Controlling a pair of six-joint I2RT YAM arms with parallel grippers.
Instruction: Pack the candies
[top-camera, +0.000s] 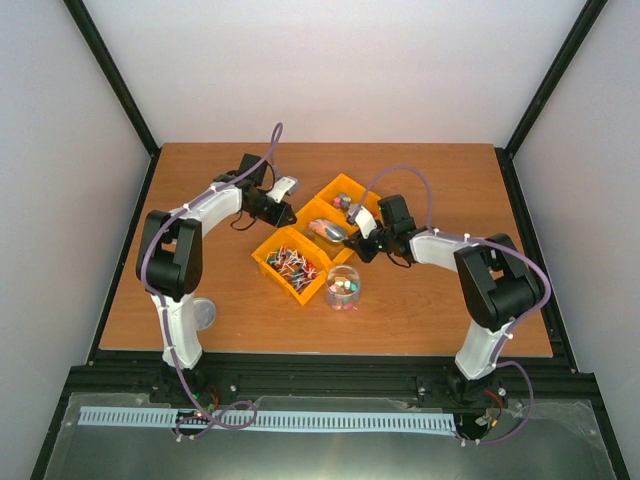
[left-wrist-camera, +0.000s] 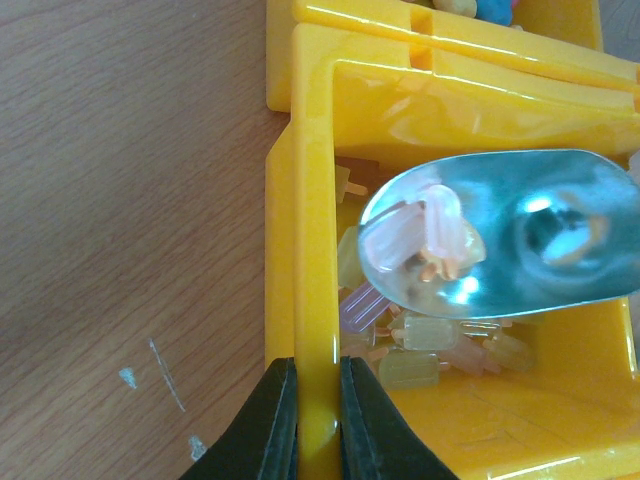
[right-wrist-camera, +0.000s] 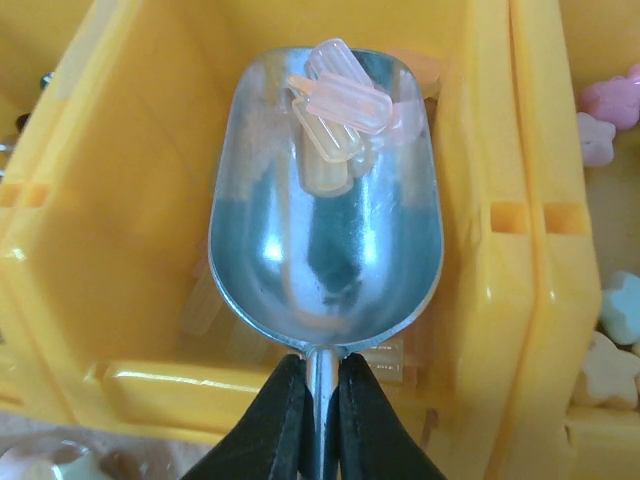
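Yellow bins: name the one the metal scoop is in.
The middle bin of the three; the scoop carries pale candies over it, left claw gripping its wall.

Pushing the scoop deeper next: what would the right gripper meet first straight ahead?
Its scoop tip leads; the right gripper would probably drive it into the far wall of the yellow bin, unless it clears the rim.
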